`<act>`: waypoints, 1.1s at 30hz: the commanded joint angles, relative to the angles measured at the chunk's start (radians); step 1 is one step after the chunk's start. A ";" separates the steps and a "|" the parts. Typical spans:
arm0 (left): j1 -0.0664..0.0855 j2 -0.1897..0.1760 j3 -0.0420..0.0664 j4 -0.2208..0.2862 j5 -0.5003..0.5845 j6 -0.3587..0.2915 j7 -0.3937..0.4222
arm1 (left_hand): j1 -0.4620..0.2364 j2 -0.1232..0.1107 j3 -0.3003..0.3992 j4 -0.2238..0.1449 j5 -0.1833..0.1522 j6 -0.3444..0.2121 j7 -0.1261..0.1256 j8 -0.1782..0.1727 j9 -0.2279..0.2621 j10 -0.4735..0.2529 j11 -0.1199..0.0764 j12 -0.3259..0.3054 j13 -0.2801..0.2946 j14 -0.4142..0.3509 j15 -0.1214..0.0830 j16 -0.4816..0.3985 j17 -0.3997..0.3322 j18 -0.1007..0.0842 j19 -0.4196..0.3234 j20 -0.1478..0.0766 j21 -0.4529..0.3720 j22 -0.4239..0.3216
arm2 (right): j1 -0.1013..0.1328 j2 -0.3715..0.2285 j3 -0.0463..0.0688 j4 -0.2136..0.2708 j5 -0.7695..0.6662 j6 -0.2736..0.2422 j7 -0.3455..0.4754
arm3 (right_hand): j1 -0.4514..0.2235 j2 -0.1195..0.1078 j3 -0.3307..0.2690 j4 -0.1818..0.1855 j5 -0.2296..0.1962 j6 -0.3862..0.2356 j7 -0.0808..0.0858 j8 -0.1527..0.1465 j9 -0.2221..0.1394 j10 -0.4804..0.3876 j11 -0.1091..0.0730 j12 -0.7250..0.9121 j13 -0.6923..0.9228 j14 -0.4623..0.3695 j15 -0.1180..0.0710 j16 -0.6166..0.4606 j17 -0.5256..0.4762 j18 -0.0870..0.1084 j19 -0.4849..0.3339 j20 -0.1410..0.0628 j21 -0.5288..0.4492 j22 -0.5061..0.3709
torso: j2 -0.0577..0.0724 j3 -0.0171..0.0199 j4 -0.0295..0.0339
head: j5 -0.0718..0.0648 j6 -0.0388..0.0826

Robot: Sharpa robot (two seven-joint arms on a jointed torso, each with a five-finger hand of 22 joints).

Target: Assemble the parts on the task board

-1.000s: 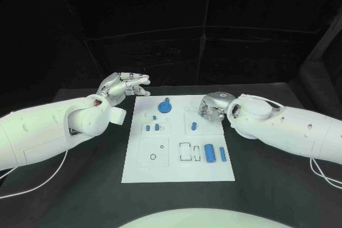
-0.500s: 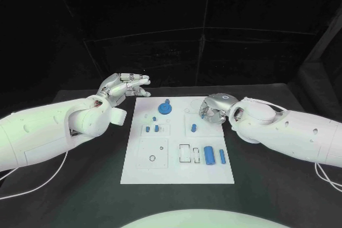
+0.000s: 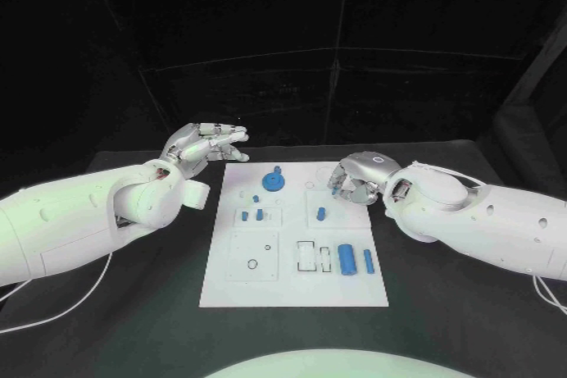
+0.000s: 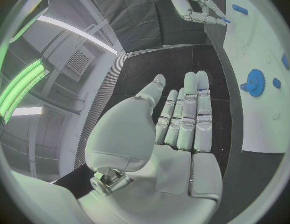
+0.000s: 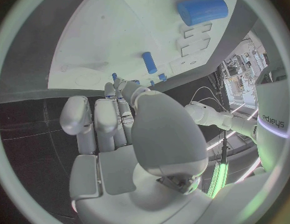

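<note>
Right hand (image 3: 355, 181) hovers over the task board (image 3: 296, 288) at its right edge, fingers curled downward and, as far as I can tell, holding a small blue peg. Nearest on that board lie the large blue cylinder (image 3: 347, 259) and the slim blue pin (image 3: 369, 261), both pointing lengthwise away from the robot. Closer to the right hand stands another small blue peg (image 3: 321, 210), just inward of its fingertips. Farther off sits the blue gear (image 3: 274, 179). Left hand (image 3: 203, 143) hovers beyond the board's far left corner, fingers extended, empty.
</note>
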 commanded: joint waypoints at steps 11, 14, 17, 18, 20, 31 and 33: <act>0.002 0.004 0.001 -0.001 0.004 0.001 0.020 | 0.012 0.000 -0.007 0.000 0.002 -0.007 0.002 -0.004 0.000 -0.010 0.003 0.002 0.001 0.002 0.006 -0.004 -0.002 0.003 0.007 0.001 -0.004 -0.003 | 0.007 0.026 0.006 0.098 0.025 -0.045 0.005 | -0.013 -0.001 0.007 -0.001 -0.002 0.007 -0.001 0.000 0.000 0.007 0.001 -0.008 -0.001 0.023 -0.003 0.008 0.003 -0.007 0.011 0.001 0.005 0.004 | 0.002 -0.0004 0.0015 | 0.026 -0.005; 0.002 0.005 0.001 -0.002 0.004 0.002 0.020 | 0.012 0.000 -0.007 0.000 0.002 -0.007 0.002 -0.004 0.000 -0.010 0.003 0.002 0.001 0.002 0.006 -0.004 -0.002 0.003 0.007 0.001 -0.004 -0.003 | 0.007 0.050 0.006 0.103 0.026 -0.044 0.013 | -0.014 -0.001 0.008 -0.001 -0.001 0.007 -0.001 0.000 0.000 0.007 0.001 -0.009 -0.001 0.023 -0.003 0.008 0.004 -0.007 0.011 0.001 0.005 0.004 | 0.002 -0.0007 0.0012 | 0.035 -0.007; 0.002 0.008 0.001 -0.003 0.004 0.004 0.019 | 0.012 0.000 -0.007 0.000 0.002 -0.007 0.002 -0.004 0.000 -0.010 0.003 0.002 0.001 0.002 0.006 -0.004 -0.002 0.003 0.007 0.001 -0.004 -0.003 | 0.007 0.074 0.006 0.107 0.026 -0.038 0.021 | -0.014 -0.001 0.009 -0.001 -0.001 0.007 0.000 0.000 0.000 0.007 0.001 -0.010 -0.002 0.023 -0.003 0.008 0.004 -0.007 0.011 0.001 0.006 0.004 | 0.003 -0.0001 0.0017 | 0.041 -0.010; 0.002 0.009 0.001 -0.003 0.004 0.005 0.019 | 0.012 0.000 -0.007 0.000 0.002 -0.007 0.002 -0.004 0.000 -0.010 0.003 0.002 0.001 0.002 0.006 -0.004 -0.002 0.003 0.007 0.001 -0.004 -0.003 | 0.007 0.080 0.006 0.108 0.026 -0.037 0.023 | -0.014 -0.001 0.009 -0.002 -0.001 0.007 0.000 0.000 0.000 0.006 0.001 -0.010 -0.002 0.023 -0.003 0.008 0.004 -0.007 0.011 0.001 0.006 0.004 | 0.003 -0.0001 0.0020 | 0.043 -0.011; 0.002 0.011 0.001 -0.004 0.004 0.005 0.019 | 0.012 0.001 -0.008 0.000 0.002 -0.007 0.002 -0.004 0.000 -0.011 0.003 0.004 0.002 0.001 0.006 -0.004 -0.002 0.003 0.007 0.001 -0.005 -0.003 | 0.006 0.097 0.006 0.110 0.026 -0.032 0.027 | -0.014 0.000 0.010 -0.002 0.000 0.006 0.000 -0.001 0.000 0.006 0.001 -0.011 -0.002 0.023 -0.003 0.009 0.004 -0.007 0.011 0.001 0.006 0.005 | 0.003 0.0007 0.0012 | 0.049 -0.014; 0.002 0.019 0.001 -0.010 0.004 0.008 0.020 | 0.011 0.003 -0.010 0.001 0.002 -0.007 0.003 -0.003 0.001 -0.012 0.003 0.006 0.002 0.001 0.007 -0.004 -0.002 0.003 0.008 0.001 -0.006 -0.004 | -0.031 0.190 -0.004 0.078 0.019 0.016 0.052 | -0.018 -0.001 0.013 -0.003 0.003 0.002 0.002 -0.005 -0.002 0.003 0.003 -0.017 -0.003 0.023 -0.002 0.009 0.002 -0.006 0.009 0.002 0.006 0.003 | 0.003 0.0009 0.0006 | 0.078 -0.026; 0.002 0.020 0.001 -0.011 0.004 0.010 0.020 | 0.011 0.003 -0.011 0.001 0.002 -0.007 0.003 -0.002 0.001 -0.013 0.003 0.007 0.002 0.001 0.007 -0.004 -0.002 0.003 0.008 0.001 -0.006 -0.005 | -0.040 0.204 -0.009 0.068 0.016 0.023 0.056 | -0.019 -0.001 0.015 -0.004 0.004 -0.001 0.004 -0.008 -0.003 0.000 0.005 -0.022 -0.003 0.023 -0.001 0.011 0.004 -0.006 0.009 0.003 0.007 0.004 | 0.003 0.0015 0.0000 | 0.086 -0.029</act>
